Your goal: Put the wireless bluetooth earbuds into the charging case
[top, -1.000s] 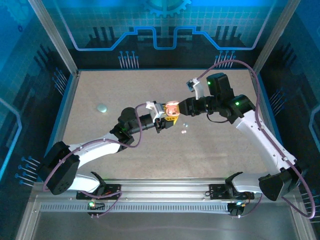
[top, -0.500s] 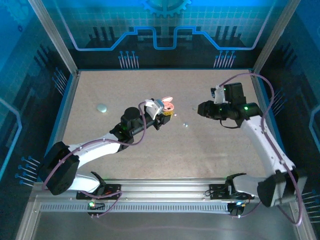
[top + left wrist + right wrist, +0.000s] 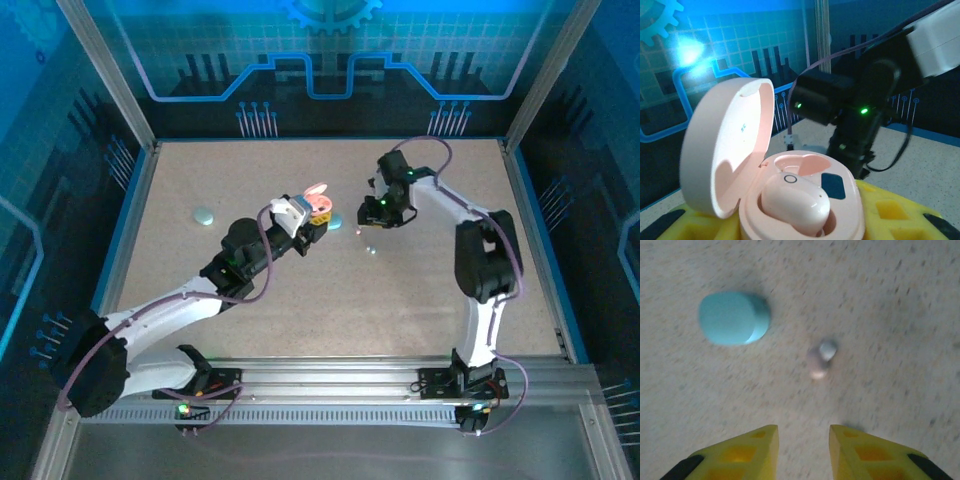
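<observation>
Right arm has swung in from the right side and folded toward table point(image 3: 430, 300) centre; left arm has reached further out, carrying its load up and left.

- Right hand point(image 3: 802, 431): yellow fingers apart, nothing between them, hanging above a loose earbud point(image 3: 818, 360) that lies on the table ahead of the tips. A teal case point(image 3: 734, 318) sits nearby, not touching it.
- Left hand point(image 3: 312, 218): clamped on the pink charging case point(image 3: 790, 200), lid up. One seated earbud point(image 3: 795, 202) is in; the socket behind it looks vacant.
- Look of the loose bud: a blurred, pinkish-grey bead with a paler tip.
- Handling (judgement): very light, hard, glossy and rounded, so likely to squirt out or roll. Pinch across the fattest part, with the pads low to the table.
</observation>
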You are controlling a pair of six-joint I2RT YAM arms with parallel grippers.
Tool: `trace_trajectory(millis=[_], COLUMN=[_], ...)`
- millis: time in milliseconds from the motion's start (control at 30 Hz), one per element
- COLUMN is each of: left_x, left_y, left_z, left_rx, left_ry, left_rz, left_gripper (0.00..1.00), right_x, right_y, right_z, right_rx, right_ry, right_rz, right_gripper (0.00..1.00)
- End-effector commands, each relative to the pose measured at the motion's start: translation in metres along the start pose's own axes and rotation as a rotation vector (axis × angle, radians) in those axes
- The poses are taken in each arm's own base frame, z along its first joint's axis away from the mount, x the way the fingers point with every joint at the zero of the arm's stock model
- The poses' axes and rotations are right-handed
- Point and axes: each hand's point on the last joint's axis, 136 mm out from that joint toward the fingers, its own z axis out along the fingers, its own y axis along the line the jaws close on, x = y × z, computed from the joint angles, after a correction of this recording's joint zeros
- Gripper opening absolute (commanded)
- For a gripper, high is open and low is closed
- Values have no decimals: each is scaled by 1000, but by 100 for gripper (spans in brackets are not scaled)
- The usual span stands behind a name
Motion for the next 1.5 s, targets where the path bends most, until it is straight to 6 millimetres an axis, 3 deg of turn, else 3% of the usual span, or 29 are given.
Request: trace_trajectory(millis=[0, 300, 467, 767, 1000, 1167, 1467], left_x=[1, 3, 3, 2, 0, 0, 4], left_y=[7, 7, 7, 7, 5, 5, 4], left_z=[-9, -11, -13, -14, -14, -14, -12], left_rx=[-32, -30, -31, -29, -17, -18, -11], left_ry=[2, 3, 3, 1, -5, -3, 7], left_rz=[21, 15, 13, 10, -1, -5, -14], left_gripper=[32, 32, 32, 32, 32, 32, 32], right_x=[-8, -33, -24, 5, 28, 45, 71], right_y=[-1, 11, 10, 2, 15, 30, 40], right_z=[8, 53, 72, 61, 41, 35, 21], right_rx=[75, 34, 15, 34, -8, -92, -103], right_ry=[28, 113, 195, 246, 260, 276, 312], right_rz=[-93, -210, -189, -184, -193, -175, -152], right_gripper=[35, 39, 36, 33, 31, 32, 33])
